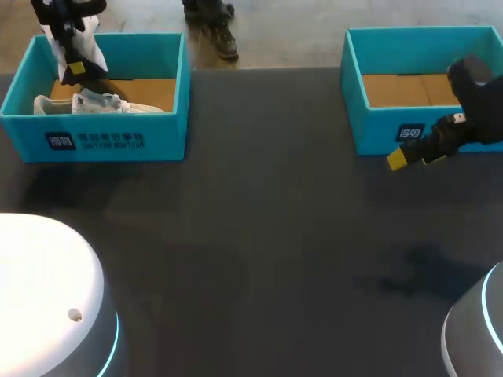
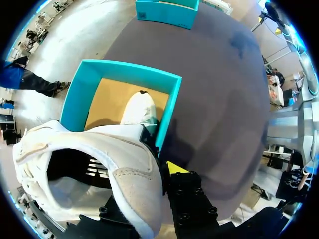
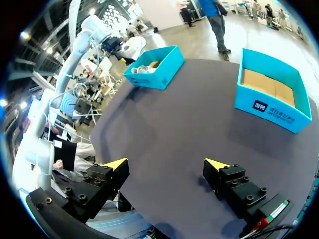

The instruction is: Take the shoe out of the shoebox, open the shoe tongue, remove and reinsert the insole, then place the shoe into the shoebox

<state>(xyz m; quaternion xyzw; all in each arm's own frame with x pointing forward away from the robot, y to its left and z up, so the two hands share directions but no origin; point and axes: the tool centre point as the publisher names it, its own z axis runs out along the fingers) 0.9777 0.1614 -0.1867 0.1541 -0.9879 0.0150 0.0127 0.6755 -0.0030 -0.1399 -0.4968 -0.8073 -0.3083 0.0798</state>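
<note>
Well, left hand (image 1: 76,69) clamped on white fabric sneaker (image 2: 124,164) — thin grip, toe may snag teal cardboard shoebox (image 2: 169,107); rt hand (image 3: 167,167) apart.

One white shoe (image 2: 75,144) hangs over teal shoebox (image 1: 118,129), 2nd shoe (image 1: 98,102) lies inside.
</note>
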